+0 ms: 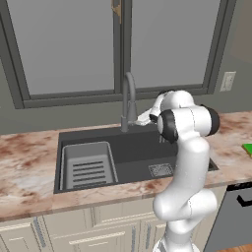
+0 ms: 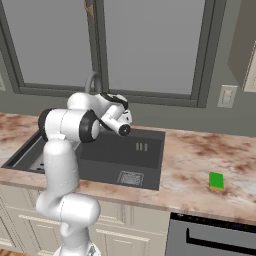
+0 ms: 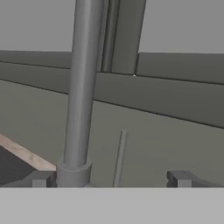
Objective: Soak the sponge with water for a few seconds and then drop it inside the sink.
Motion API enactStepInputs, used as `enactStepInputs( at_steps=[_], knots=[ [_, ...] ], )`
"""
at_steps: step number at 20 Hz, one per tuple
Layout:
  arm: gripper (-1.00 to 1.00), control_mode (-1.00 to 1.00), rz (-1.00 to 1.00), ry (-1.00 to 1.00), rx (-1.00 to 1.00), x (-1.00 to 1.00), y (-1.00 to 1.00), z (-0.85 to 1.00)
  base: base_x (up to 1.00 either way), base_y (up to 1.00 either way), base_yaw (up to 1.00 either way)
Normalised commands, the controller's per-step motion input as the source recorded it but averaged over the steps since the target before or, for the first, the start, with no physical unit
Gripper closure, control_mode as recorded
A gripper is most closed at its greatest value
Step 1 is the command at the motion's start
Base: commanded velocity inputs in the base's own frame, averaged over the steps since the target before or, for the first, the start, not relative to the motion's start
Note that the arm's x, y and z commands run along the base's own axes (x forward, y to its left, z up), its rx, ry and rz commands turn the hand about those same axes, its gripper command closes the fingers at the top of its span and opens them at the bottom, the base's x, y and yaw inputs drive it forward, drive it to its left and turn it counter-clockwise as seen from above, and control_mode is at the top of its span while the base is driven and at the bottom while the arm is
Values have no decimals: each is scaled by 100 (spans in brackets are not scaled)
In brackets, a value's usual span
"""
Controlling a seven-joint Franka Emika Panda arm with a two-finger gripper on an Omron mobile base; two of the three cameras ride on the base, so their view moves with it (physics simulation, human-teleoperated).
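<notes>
Now, near to far:
Sponge: lies flat on the marbled tabletop, green face up, well to the right of the sink and close to the near edge; nothing touches it.
Sink: dark grey basin sunk into the tabletop, square drain grate on its floor, lighter slotted rack in its left half.
Gripper: raised over the far side of the sink, close to the faucet base and pointing at the back wall; the jaws stand wide apart and hold nothing.
Faucet: tall grey gooseneck at the far rim; its stem rises just right of the left fingertip in the hand view.
Window: behind the faucet, frosted panes in a dark frame.
</notes>
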Motion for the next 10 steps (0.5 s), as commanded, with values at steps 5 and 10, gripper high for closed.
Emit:
enactStepInputs(
  at_steps=[5,10],
  knots=[
    [-100,-100,-2,0,0,34,0,-16,0,0,0],
    [-100,-100,-2,0,0,35,0,-11,0,0,0]
  ],
)
